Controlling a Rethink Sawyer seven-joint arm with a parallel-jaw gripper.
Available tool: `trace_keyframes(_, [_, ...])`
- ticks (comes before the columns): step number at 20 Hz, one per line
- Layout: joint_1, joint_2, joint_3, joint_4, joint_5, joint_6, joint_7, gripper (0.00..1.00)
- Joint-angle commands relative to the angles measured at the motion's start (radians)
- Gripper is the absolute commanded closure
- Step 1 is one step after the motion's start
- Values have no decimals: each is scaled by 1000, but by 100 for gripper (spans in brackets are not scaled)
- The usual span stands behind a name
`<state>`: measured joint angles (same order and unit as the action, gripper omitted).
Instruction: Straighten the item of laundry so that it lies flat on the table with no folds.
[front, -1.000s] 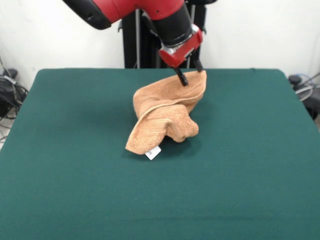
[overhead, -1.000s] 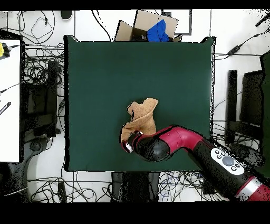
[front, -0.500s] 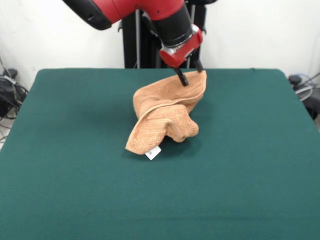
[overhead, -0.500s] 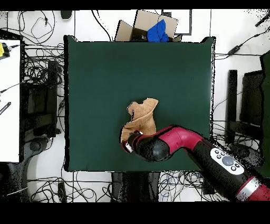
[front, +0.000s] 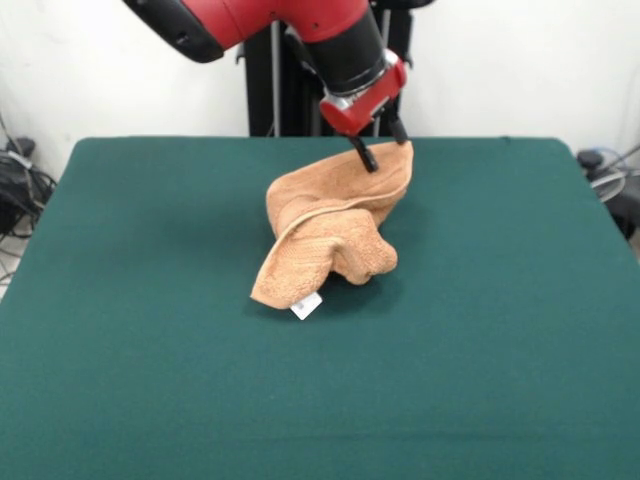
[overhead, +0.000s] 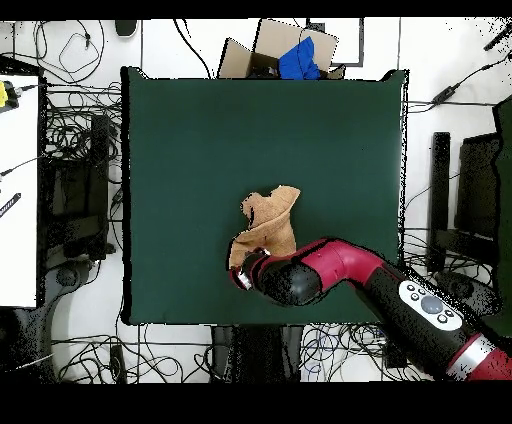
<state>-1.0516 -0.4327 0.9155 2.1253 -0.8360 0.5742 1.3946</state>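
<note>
The orange-tan towel (front: 330, 225) lies crumpled in the middle of the dark green table (front: 130, 350), with folds and a small white tag (front: 306, 306) at its near corner. My gripper (front: 382, 145) is at the towel's far right corner. One black finger (front: 362, 155) shows in front of the cloth and the other (front: 398, 130) behind it, and that corner stands up off the table by itself. In the overhead view the towel (overhead: 270, 225) sits low of centre, and the arm covers its end nearest the robot, where the gripper (overhead: 243, 275) is.
The red and black arm (overhead: 340, 265) reaches in from the lower right in the overhead view. A cardboard box with blue cloth (overhead: 290, 52) stands beyond the table's far edge. Cables lie on the floor around the table.
</note>
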Motion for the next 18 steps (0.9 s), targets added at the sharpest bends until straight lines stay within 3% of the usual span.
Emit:
trace_keyframes(1, [10,19,-61,5,-119,-61,-62,0])
trace_keyframes(9, [-6,-23,-33,41,-95,-29,-47,0])
trace_keyframes(14, [-1,-27,-63,-18,-100,-36,-13,0])
trace_keyframes(18, [47,-62,-128,-83,-96,-74,125,0])
